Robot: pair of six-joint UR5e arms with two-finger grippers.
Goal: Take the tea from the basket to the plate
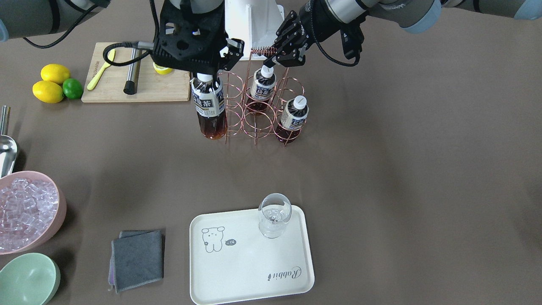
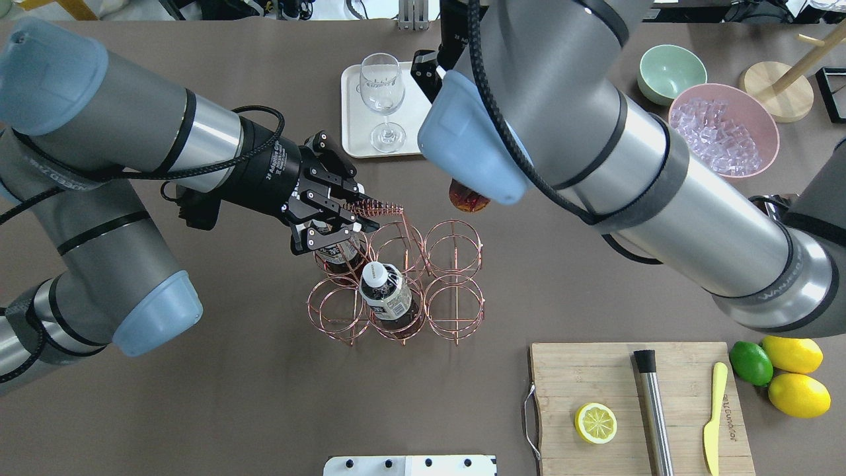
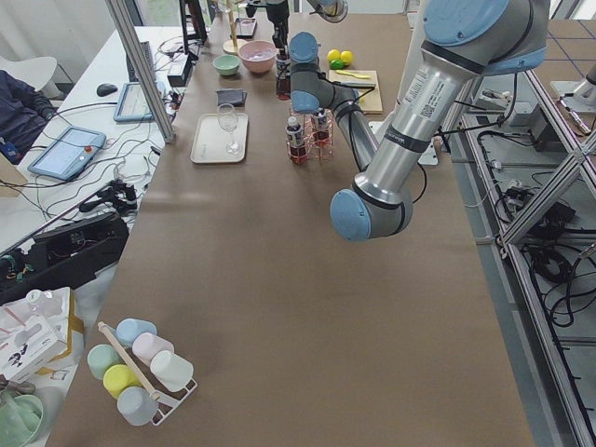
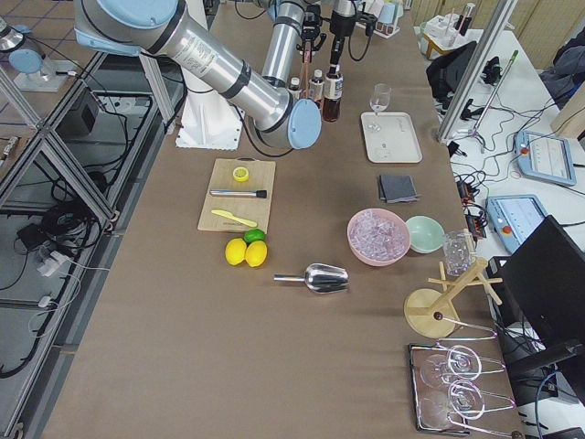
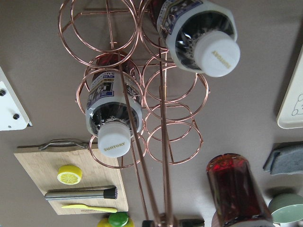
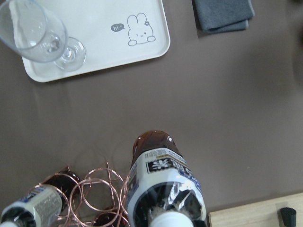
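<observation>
Front-facing: the right arm (image 1: pixel 203 6) points straight down, right fingers (image 1: pixel 206 70) clamped on the cap of the tea (image 1: pixel 208 111), which hangs upright above the table (image 1: pixel 381 169), just beside the basket (image 1: pixel 254 127). Left fingers (image 1: pixel 273 57) pinch its coil handle.

Overhead: the left arm (image 2: pixel 132 132) reaches in low; the plate (image 2: pixel 351 132) lies toward the table's far edge, holding a glass (image 2: pixel 382 99).

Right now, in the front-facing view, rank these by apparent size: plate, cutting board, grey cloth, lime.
1. plate
2. cutting board
3. grey cloth
4. lime
The plate lies nearer the camera, so its lead over the cutting board is unsure.
</observation>
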